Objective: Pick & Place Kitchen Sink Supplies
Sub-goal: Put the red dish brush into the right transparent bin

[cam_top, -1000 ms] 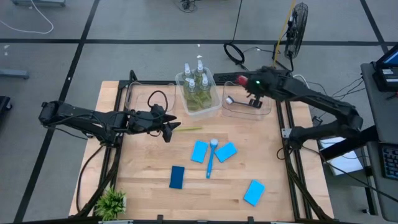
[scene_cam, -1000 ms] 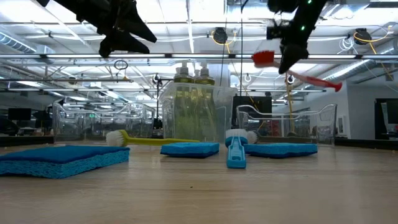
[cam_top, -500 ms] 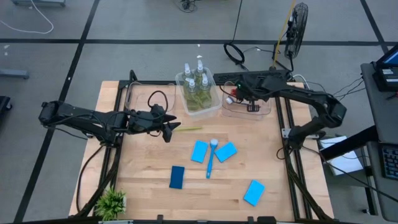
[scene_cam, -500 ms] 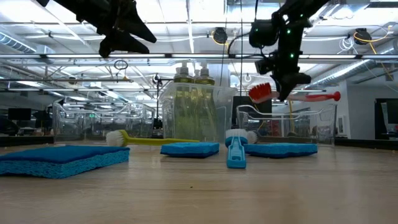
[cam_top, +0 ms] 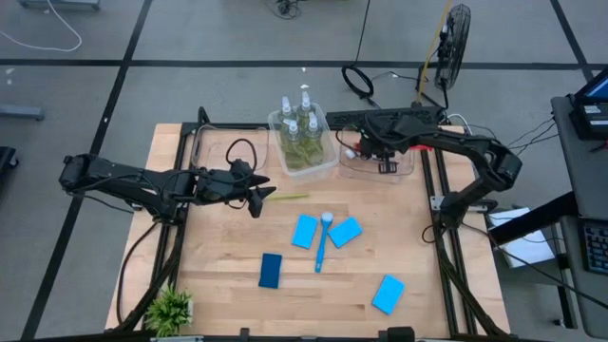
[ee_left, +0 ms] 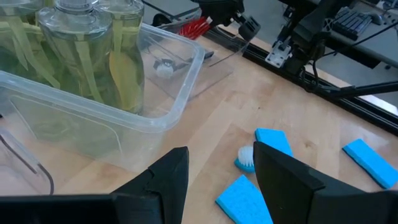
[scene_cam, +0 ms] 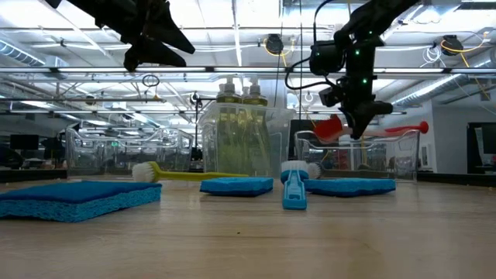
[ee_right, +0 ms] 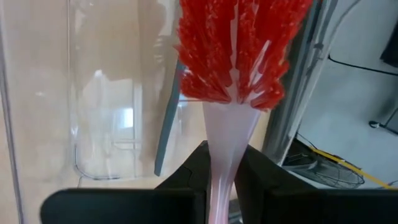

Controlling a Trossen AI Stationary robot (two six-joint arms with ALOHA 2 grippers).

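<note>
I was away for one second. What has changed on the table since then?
The right gripper, shut on the red brush, lowered it over the right bin. The left gripper, sponges and other brushes stayed as they were.

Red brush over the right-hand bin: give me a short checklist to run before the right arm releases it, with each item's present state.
1. Right gripper shut on the red brush: ok; the handle sits clamped between its fingers in the right wrist view.
2. Brush above the right clear bin: ok in the high view.
3. Brush low enough to drop cleanly: cannot tell; in the low view the bristles hang about level with the bin's rim.
4. Room in the bin: ok; only one dark brush lies inside.
5. Left gripper out of the way: ok; it hovers open over the table's left side, holding nothing.
6. Bottle bin undisturbed: ok.
</note>
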